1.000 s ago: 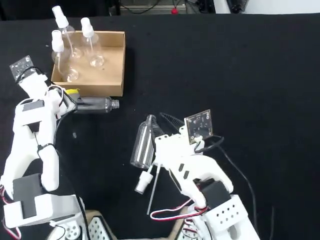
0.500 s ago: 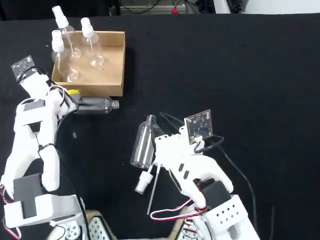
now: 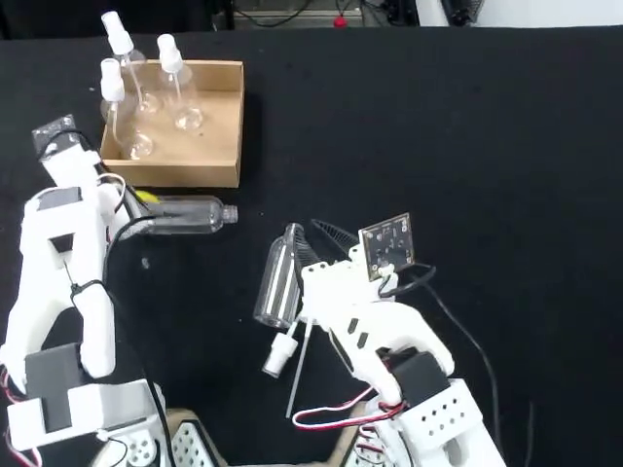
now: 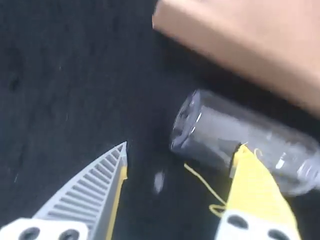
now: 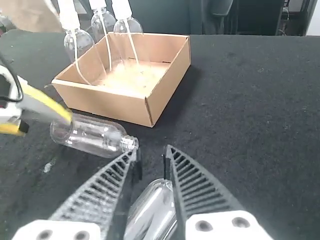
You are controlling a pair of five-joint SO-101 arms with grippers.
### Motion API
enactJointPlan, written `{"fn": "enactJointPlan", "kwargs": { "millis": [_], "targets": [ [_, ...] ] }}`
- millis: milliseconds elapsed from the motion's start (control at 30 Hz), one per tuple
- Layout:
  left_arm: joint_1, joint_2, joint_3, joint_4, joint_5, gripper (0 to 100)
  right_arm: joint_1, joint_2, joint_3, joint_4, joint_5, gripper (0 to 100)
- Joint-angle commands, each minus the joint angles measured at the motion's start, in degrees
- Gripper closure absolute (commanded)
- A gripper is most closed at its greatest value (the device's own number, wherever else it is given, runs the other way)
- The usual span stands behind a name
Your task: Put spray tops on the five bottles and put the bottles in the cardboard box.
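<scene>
1. The black cloth-covered table [image 3: 487, 146] has its far edge along 12 o'clock. Its broadest bare stretch runs from 12 round to 4 o'clock.
2. The open brown cardboard box [image 3: 185, 175] sits at 10 o'clock, close to that far edge. Three clear plastic bottles with white spray tops [image 3: 182, 99] stand inside it, toward its 9 o'clock side.
3. The left tool [image 4: 182, 147] gapes wide just off the box's 6 o'clock wall. A capless clear plastic bottle [image 3: 190, 214] lies on its side on the table just beside that wall, neck toward 3 o'clock. Its base end sits by the yellow finger [image 4: 252, 185].
4. The right tool [image 5: 150, 155], near the table's centre, is narrowed beside a second clear plastic bottle [image 3: 277, 277]. A white spray top [image 3: 280, 355] lies at that bottle's 6 o'clock end; whether it is fitted cannot be told.
5. Since a second ago, the left arm has shifted and the capless bottle has slid slightly toward 5 o'clock, leaving a little more room before the box wall. The right arm and the bottle beside it are unchanged.
</scene>
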Motion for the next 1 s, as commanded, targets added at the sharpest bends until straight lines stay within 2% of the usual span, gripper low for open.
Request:
{"fn": "enactJointPlan", "kwargs": {
  "millis": [0, 167, 233, 367, 533, 700, 833, 967],
  "targets": [
    [-2.9, -4.8, -6.2, 4.1, -2.6, 68, 1.1, -1.0, -0.3, -1.2, -0.2, 91.6],
    [-3.5, -7.8, -11.9, 4.6, -10.7, 68, 1.1, -1.0, -0.3, -1.2, -0.2, 91.6],
    [-2.3, -7.2, -12.4, 4.3, -11.2, 68, 1.1, -1.0, -0.3, -1.2, -0.2, 91.6],
    [-0.6, -3.1, -10.3, 3.8, -2.7, 68, 1.1, -1.0, -0.3, -1.2, -0.2, 91.6],
    [1.0, 1.5, -8.1, -1.4, 7.1, 68, 1.1, -1.0, -0.3, -1.2, -0.2, 91.6],
    [4.5, 2.3, -5.1, -6.0, 10.3, 68, 1.1, -1.0, -0.3, -1.2, -0.2, 91.6],
    [4.8, 2.2, 0.8, -11.6, 11.3, 68, 1.1, -1.0, -0.3, -1.2, -0.2, 91.7],
    [4.3, 1.7, 4.9, -11.6, 10.5, 68, 1.1, -1.0, -0.3, -1.2, -0.2, 91.7]
  ]
}}
